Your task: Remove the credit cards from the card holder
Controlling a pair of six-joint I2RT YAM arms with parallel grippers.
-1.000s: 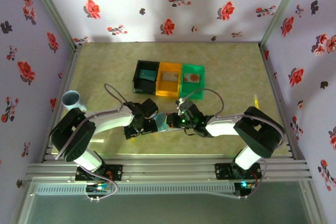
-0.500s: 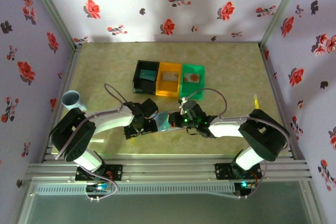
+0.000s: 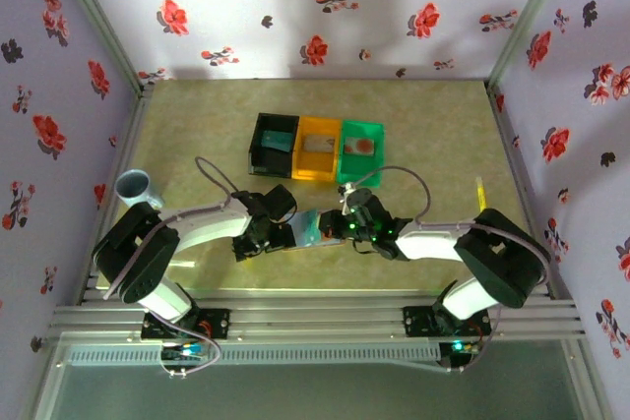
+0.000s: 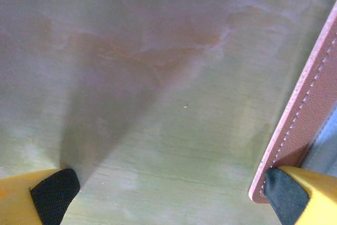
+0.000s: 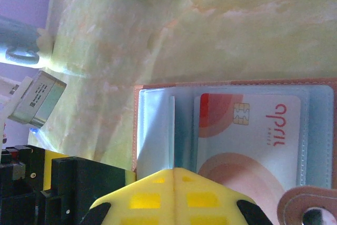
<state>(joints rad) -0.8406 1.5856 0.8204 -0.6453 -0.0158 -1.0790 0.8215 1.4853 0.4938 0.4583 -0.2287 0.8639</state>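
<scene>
The card holder (image 3: 307,228) lies open on the table between both grippers, brownish-pink outside (image 4: 310,114), blue-grey sleeves inside (image 5: 155,130). A pale credit card with orange-red shapes and a chip (image 5: 247,130) sits in a sleeve. A thin teal strip (image 5: 182,130) shows between sleeves. The clasp tab (image 5: 308,206) is at the lower right. My right gripper (image 5: 175,171) is shut, tips at the sleeves' near edge; whether it pinches anything is hidden. My left gripper (image 4: 168,185) is wide open, its right pad (image 4: 284,196) on the holder's edge, its left pad (image 4: 52,193) on bare table.
Black (image 3: 258,150), orange (image 3: 317,172) and green (image 3: 360,172) bins stand in a row behind the holder, each with a card inside. A pale blue cup (image 3: 135,187) stands at the left edge. A yellow stick (image 3: 480,189) lies at the right.
The right arm's elbow has swung right and its wrist has edged right along the holder, which now lies a little flatter. The left arm has not moved.
</scene>
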